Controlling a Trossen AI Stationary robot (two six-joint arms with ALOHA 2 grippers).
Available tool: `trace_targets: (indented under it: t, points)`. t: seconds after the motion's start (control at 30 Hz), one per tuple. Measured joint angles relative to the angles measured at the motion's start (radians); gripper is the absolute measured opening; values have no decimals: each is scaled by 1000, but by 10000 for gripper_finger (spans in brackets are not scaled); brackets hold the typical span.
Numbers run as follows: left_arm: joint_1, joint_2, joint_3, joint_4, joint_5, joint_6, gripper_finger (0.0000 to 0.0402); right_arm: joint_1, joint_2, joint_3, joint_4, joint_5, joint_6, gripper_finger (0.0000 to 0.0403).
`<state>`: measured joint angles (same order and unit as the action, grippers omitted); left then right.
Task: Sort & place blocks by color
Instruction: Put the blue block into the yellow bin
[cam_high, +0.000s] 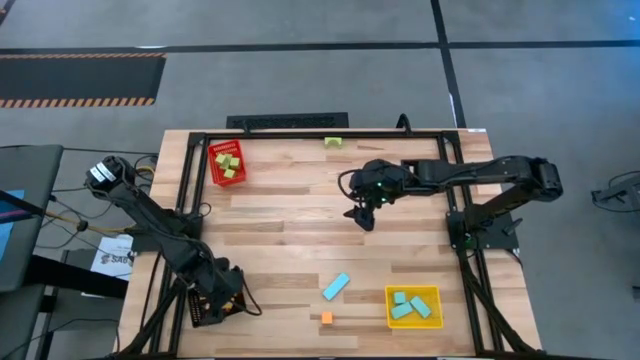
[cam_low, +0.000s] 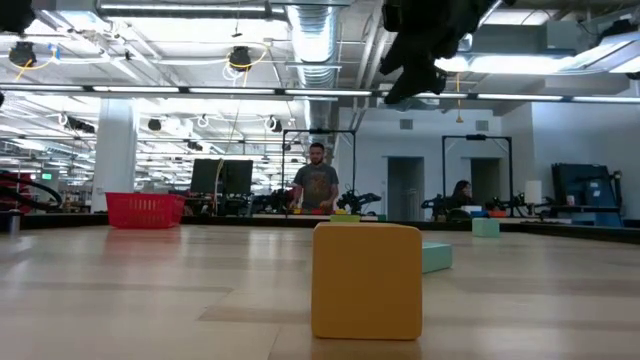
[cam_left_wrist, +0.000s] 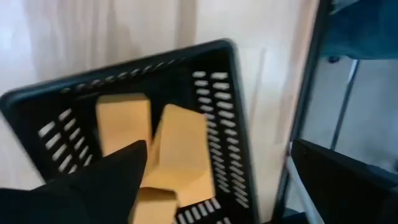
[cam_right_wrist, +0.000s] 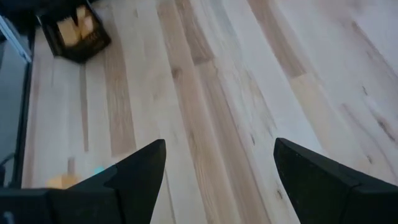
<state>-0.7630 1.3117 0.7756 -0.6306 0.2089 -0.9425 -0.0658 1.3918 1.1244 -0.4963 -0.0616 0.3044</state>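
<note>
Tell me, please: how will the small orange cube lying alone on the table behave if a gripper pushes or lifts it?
The orange cube looks solid with flat faces, so it should probably slide, not roll. It seems stiff and likely light. It stands free on the wooden table, apart from the cyan bar, so a grasp looks easy.

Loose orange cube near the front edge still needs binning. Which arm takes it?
Probably left. The left gripper hovers over the black bin holding the orange blocks, and the orange cube lies close by. The right gripper is open but farther off, mid-table.
</note>
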Motion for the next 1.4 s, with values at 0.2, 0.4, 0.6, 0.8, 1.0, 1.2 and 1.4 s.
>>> trace_targets:
  t: [0.2,0.4,0.6,0.8,1.0,1.2,1.4]
  points:
    - [45,-1,47,-6,-51,35,390,-4,-33,-1,-115,3,-26,319]
    - [152,-1,93,13,-247,231,391,2,-52,0,-206,4,-26,319]
    - [319,4,89,121,-390,315,391,16,-59,0,-412,18,1,319]
    - [436,151,124,367,-402,421,391,69,-95,0,-624,149,9,319]
    - [485,394,333,309,-406,402,391,44,-118,-1,-705,324,110,319]
    - [527,471,508,206,-412,392,391,-167,-94,-2,-681,337,49,319]
    - [534,411,526,19,-449,434,391,-427,-53,-32,-592,353,-18,315]
